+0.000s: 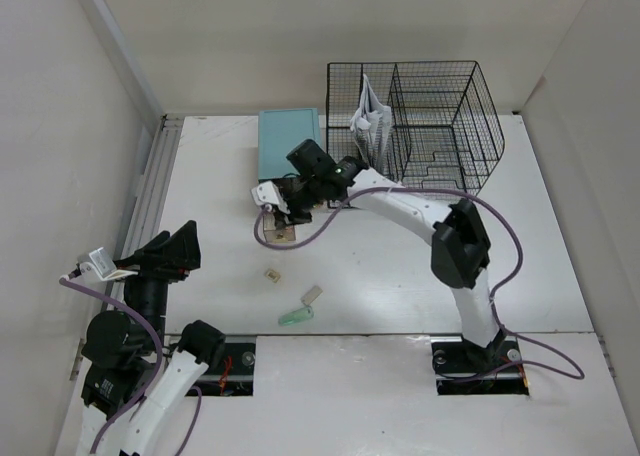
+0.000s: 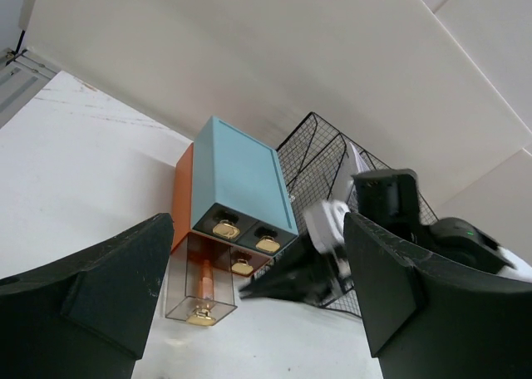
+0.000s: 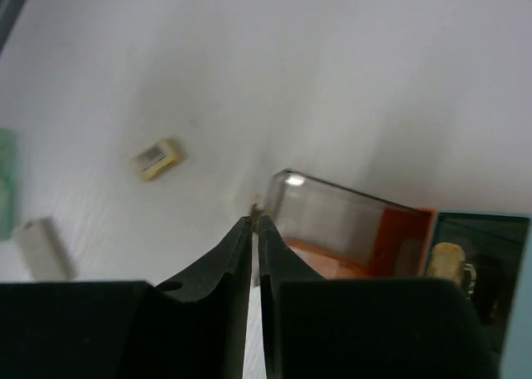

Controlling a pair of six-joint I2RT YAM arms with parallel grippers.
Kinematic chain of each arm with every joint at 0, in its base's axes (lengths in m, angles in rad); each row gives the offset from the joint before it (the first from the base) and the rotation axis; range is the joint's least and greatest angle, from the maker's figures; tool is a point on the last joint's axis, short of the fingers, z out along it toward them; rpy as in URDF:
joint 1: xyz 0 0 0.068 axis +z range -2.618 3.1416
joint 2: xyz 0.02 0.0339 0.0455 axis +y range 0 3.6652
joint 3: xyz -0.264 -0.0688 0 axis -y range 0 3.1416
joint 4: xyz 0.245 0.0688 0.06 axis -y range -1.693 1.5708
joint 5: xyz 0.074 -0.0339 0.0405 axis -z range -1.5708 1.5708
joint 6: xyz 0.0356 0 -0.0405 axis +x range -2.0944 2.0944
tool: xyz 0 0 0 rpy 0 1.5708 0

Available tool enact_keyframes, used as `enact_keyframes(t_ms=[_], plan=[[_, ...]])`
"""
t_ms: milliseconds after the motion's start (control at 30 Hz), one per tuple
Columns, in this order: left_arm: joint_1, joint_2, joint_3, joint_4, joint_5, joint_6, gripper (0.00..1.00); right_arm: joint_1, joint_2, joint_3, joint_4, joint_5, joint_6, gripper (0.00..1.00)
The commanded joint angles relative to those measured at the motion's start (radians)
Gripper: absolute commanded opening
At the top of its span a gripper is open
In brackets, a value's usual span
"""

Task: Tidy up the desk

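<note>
The desk (image 1: 400, 276) is a white tabletop with a ribbed rail (image 1: 150, 191) along its left edge. My right gripper (image 1: 278, 216) reaches to the front of the teal-topped drawer box (image 1: 290, 142). A clear drawer (image 1: 281, 233) stands pulled out of the box. In the right wrist view the gripper (image 3: 255, 219) is shut, its tips above the drawer's small brass handle (image 3: 256, 204), clear of it. My left gripper (image 1: 178, 248) is open and empty at the desk's left, and its wrist view (image 2: 259, 246) faces the box (image 2: 237, 179).
A black wire-mesh rack (image 1: 430, 126) with folded papers (image 1: 368, 121) stands at the back right. A small yellow block (image 1: 271, 275), a white piece (image 1: 312, 294) and a pale green piece (image 1: 296, 316) lie loose near the front middle. Pale walls surround the desk.
</note>
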Motion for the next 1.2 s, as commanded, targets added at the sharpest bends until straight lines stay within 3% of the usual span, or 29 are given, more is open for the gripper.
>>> enact_keyframes(t_ms=[0, 67, 200, 333, 633, 1167], plan=[[-0.007, -0.014, -0.001, 0.021, 0.001, 0.002, 0.81, 0.1, -0.163, -0.082, -0.26, -0.049, -0.276, 0.15], [-0.007, -0.014, -0.001, 0.021, 0.001, 0.002, 0.81, 0.155, -0.2, -0.184, -0.267, 0.022, -0.287, 0.24], [-0.007, -0.033, -0.001, 0.021, 0.001, 0.002, 0.81, 0.286, -0.263, -0.505, -0.095, 0.168, -0.192, 0.29], [-0.007, -0.033, -0.001, 0.03, 0.01, 0.002, 0.81, 0.328, -0.272, -0.597, 0.057, 0.204, -0.025, 0.31], [-0.007, -0.042, -0.001, 0.03, 0.01, 0.002, 0.81, 0.351, -0.249, -0.616, 0.204, 0.289, 0.146, 0.37], [-0.007, -0.042, -0.001, 0.03, 0.01, 0.002, 0.81, 0.383, -0.176, -0.524, 0.16, 0.311, 0.193, 0.43]])
